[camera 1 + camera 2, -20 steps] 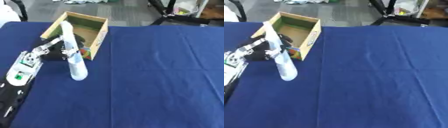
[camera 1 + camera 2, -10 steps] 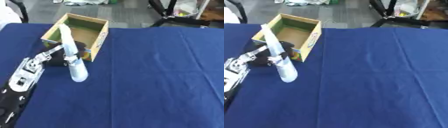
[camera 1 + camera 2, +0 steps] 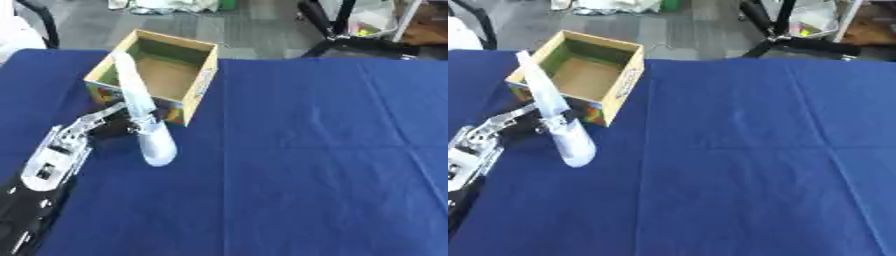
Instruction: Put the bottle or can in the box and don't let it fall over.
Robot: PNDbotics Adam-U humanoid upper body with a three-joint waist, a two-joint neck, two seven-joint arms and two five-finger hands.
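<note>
A tall pale bottle leans with its narrow neck towards the box and its wide base near me. It is just in front of the open cardboard box at the far left of the blue table. My left hand comes in from the lower left and has its fingers curled round the bottle's lower half. I cannot tell whether the base touches the cloth. The bottle's neck overlaps the box's left wall in the picture. The inside of the box shows green walls and a bare cardboard floor. My right hand is out of sight.
A blue cloth covers the table, and it spreads wide to the right of the box. Beyond the far edge is grey floor with black stand legs and bags. My left forearm lies along the lower left edge.
My left hand and forearm have sunk slightly. The bottle stays tilted in the same spot before the box.
</note>
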